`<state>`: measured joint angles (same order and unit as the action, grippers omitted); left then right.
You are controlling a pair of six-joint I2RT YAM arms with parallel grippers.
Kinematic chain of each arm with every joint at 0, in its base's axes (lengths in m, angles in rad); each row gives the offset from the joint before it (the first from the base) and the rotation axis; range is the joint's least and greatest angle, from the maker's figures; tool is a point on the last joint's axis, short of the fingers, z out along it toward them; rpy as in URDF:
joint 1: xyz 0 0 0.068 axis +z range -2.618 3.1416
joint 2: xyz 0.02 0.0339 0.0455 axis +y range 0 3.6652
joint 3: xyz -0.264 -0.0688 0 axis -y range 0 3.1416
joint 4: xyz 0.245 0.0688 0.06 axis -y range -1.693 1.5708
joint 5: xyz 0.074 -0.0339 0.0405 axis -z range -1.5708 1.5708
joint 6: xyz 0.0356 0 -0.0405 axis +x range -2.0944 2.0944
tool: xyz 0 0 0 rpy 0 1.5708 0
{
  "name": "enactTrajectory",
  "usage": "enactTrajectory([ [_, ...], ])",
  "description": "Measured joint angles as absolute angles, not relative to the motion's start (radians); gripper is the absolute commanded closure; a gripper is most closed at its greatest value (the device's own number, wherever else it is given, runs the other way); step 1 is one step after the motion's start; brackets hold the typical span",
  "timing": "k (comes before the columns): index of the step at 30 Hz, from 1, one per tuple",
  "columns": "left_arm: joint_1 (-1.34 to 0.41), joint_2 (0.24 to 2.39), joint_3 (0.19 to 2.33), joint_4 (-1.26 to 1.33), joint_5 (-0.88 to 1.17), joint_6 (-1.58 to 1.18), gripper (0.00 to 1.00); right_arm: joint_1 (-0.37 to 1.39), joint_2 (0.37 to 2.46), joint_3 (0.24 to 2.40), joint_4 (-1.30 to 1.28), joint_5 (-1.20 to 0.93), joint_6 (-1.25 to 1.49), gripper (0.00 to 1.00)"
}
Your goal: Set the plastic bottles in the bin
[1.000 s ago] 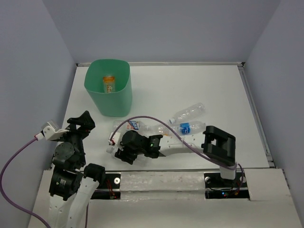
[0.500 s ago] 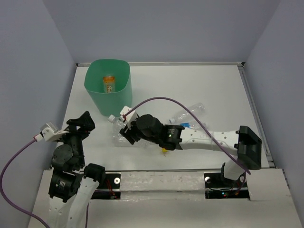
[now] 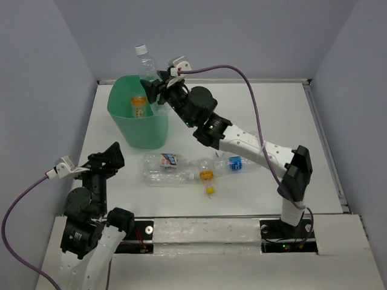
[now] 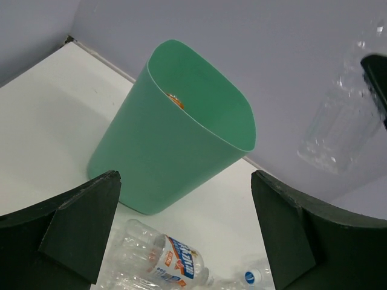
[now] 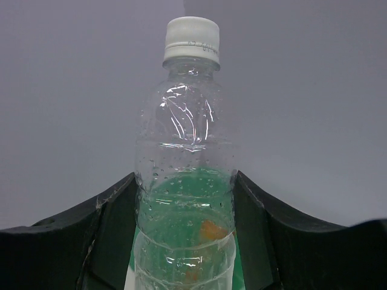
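Note:
My right gripper (image 3: 155, 89) is shut on a clear white-capped bottle (image 3: 147, 66), upright above the far right rim of the mint-green bin (image 3: 140, 130). The right wrist view shows this bottle (image 5: 186, 181) between my fingers (image 5: 112, 229), with the bin's green behind it. An orange-labelled bottle (image 3: 138, 106) lies inside the bin. A clear bottle with a blue-and-orange label (image 3: 166, 162), a yellow-capped bottle (image 3: 175, 177) and a blue-capped one (image 3: 237, 164) lie on the table in front. My left gripper (image 3: 110, 157) is open and empty at the near left; its view shows the bin (image 4: 163, 139) and the labelled bottle (image 4: 175, 257).
The white table (image 3: 242, 115) is walled at the back and both sides. A purple cable (image 3: 254, 115) arches over the right arm. A small yellow piece (image 3: 210, 191) lies near the front edge.
My right gripper has lifted a clear bottle off the table and carried it up and far-left to above the bin's rim. The left arm has barely moved.

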<state>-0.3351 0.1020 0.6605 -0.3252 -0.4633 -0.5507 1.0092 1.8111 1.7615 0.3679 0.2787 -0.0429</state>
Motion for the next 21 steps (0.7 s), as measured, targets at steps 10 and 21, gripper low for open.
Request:
enactTrajectory([
  [10,-0.381,0.098,0.661,-0.316,-0.429,-0.529,0.01,0.977,2.321,2.318,0.499,0.223,-0.029,0.19],
  [21,-0.398,0.097,0.661,-0.311,-0.426,-0.514,0.01,0.952,2.356,2.307,0.418,0.223,-0.030,0.09],
])
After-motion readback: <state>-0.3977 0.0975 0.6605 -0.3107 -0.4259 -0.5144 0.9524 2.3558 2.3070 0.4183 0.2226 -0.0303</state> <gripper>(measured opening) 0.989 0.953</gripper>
